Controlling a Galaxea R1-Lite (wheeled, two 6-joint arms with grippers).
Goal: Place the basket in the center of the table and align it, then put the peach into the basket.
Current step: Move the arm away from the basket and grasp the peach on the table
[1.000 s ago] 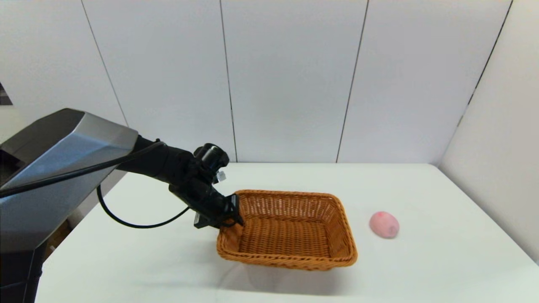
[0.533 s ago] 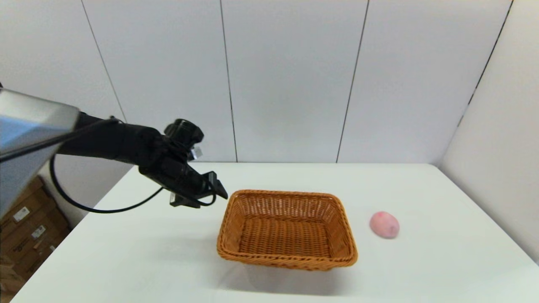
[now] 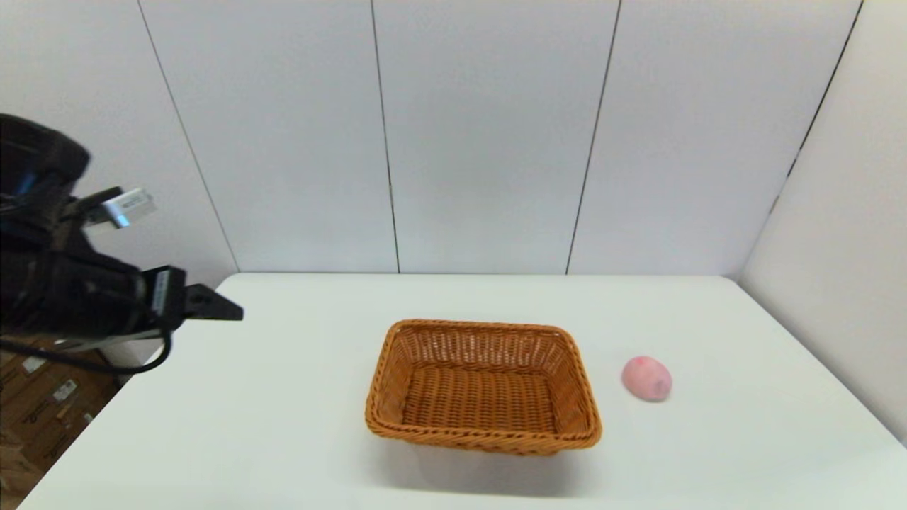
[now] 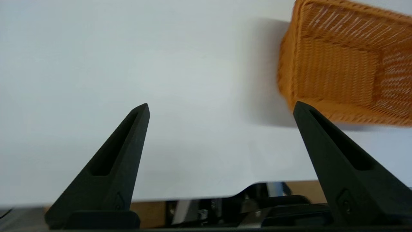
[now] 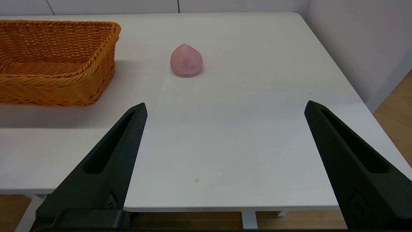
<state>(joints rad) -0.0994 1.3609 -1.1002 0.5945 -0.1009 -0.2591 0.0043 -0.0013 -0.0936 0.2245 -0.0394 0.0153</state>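
One wicker basket (image 3: 483,386) sits flat near the middle of the white table (image 3: 283,425), its long sides running square with the table's front edge, and it has nothing inside. The peach (image 3: 646,378) lies on the table just off the basket's right side, near it but not touching, and nothing is holding it. The left gripper (image 4: 222,108) hangs off by the table's left edge, well apart from the basket, with its two black fingers spread wide and nothing between them. The right gripper (image 5: 225,108) is low at the front edge of the table, also spread wide and empty, looking straight at the peach with bare table in between. To me the basket part looks done, so the peach is the job now, and the right arm is the closer one for it. To do it well, I think the right gripper should come down over the peach with a finger on each side of its round middle, then squeeze gently so it does not roll or pop out. It should lift the peach high enough to clear the braided rim, carry it over the middle of the basket, and let go low so it does not bounce.
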